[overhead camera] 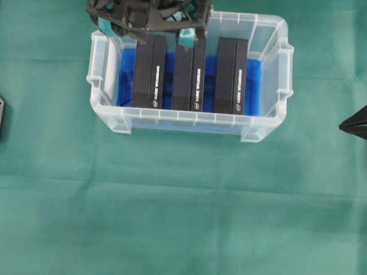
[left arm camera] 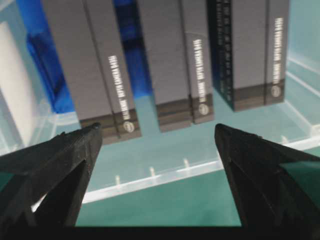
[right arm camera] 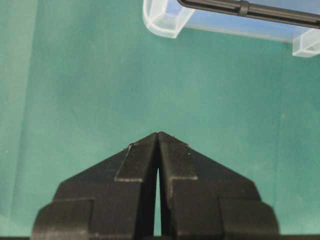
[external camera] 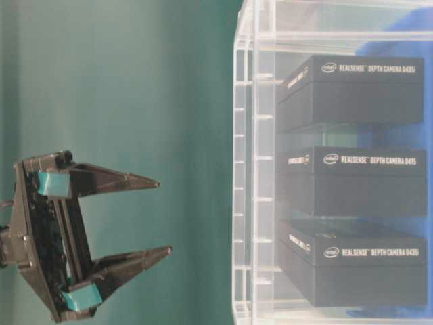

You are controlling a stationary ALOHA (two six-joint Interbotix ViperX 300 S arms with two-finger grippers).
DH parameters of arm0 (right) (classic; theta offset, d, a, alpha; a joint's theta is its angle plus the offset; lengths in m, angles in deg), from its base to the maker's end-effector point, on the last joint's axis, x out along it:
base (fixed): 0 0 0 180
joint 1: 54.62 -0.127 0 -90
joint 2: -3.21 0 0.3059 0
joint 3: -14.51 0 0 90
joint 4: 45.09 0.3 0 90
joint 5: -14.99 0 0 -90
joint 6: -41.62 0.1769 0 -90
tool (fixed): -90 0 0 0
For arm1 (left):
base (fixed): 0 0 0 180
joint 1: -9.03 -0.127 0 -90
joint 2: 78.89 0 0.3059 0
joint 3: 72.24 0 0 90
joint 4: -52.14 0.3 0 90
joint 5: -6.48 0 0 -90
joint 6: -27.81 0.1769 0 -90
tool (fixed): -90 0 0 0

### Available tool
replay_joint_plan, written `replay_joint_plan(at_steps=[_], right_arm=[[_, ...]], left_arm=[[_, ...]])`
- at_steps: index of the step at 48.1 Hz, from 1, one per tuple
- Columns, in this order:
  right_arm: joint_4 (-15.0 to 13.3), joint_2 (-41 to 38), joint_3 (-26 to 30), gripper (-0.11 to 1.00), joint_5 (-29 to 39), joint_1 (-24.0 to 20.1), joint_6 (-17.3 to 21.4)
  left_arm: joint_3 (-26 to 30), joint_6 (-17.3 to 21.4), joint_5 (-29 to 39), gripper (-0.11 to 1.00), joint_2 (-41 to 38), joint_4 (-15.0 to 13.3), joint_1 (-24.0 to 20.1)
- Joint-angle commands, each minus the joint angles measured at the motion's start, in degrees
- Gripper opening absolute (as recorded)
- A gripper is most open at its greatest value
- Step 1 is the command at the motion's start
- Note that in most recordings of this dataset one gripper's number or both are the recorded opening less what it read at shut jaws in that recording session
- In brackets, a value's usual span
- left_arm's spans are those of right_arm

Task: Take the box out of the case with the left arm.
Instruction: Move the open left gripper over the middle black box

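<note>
The case (overhead camera: 273, 68) is a clear plastic bin with a ribbed rim and it stands on the green cloth (overhead camera: 178, 212). A blue cloth (overhead camera: 253, 86) lines its bottom. Three black boxes stand inside, side by side with small gaps: the left box (overhead camera: 150, 71), the middle box (overhead camera: 189, 78) and the right box (overhead camera: 230, 76). Each one has white print on its top edge.
</note>
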State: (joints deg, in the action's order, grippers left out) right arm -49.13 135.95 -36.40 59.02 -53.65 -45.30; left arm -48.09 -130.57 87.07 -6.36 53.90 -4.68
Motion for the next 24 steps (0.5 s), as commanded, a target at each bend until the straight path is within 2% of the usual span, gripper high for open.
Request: replay_joint_plan(at_steps=[1,24], right_arm=[[0.0,-0.4,1.5,0.0,-0.2,0.1,0.1],[0.0,-0.4,1.4,0.0,-0.2,0.1,0.0]], left_arm=[[2.8,0.1,0.5,0.98,-0.1,0.1,0.2],[12.3,0.3,2.4,0.97,-7.7,0.1,1.2]])
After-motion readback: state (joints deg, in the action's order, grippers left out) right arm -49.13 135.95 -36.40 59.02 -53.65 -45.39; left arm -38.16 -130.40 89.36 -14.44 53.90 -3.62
